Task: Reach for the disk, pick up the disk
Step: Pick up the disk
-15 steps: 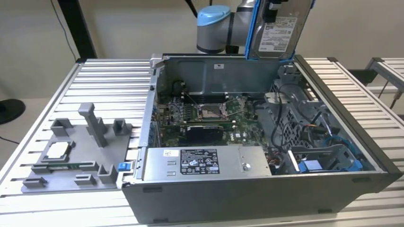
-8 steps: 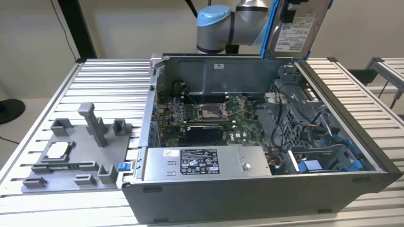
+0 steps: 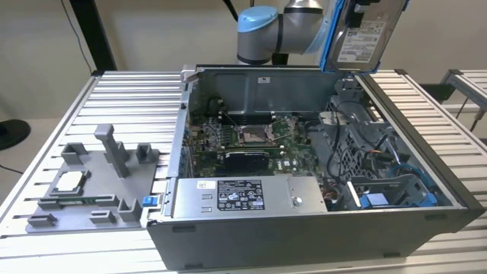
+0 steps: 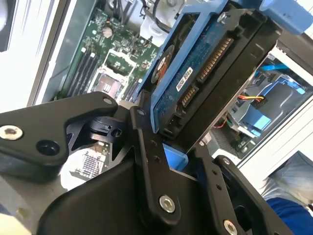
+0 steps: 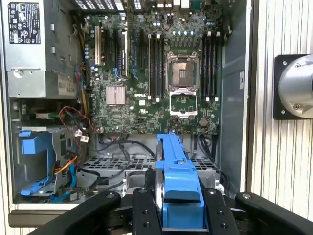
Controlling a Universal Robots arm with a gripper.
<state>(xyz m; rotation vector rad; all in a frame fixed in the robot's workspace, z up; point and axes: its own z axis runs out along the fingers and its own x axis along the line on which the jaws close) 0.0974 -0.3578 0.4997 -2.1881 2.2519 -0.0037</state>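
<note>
The disk [image 3: 364, 35] hangs upright above the back right corner of the open computer case, its white label facing the exterior camera and its blue bracket [image 3: 330, 40] along one edge. My gripper [image 5: 180, 208] is shut on the disk, with black fingers [image 5: 145, 211] pressing on both sides of the blue bracket [image 5: 177, 169]. In the second wrist view the disk [image 4: 205, 63] shows its blue circuit-board underside and connector pins, clamped between the fingers [image 4: 149, 156] of my gripper [image 4: 177, 147].
The open case [image 3: 304, 234] lies on a ribbed metal table [image 3: 129, 97]. Inside it are the motherboard [image 5: 161, 73], the grey power-supply box [image 3: 247, 197], cables and a blue drive bay [image 3: 392, 197]. A grey fixture [image 3: 91, 188] holding a small silver chip [image 3: 68, 181] sits at the exterior view's left.
</note>
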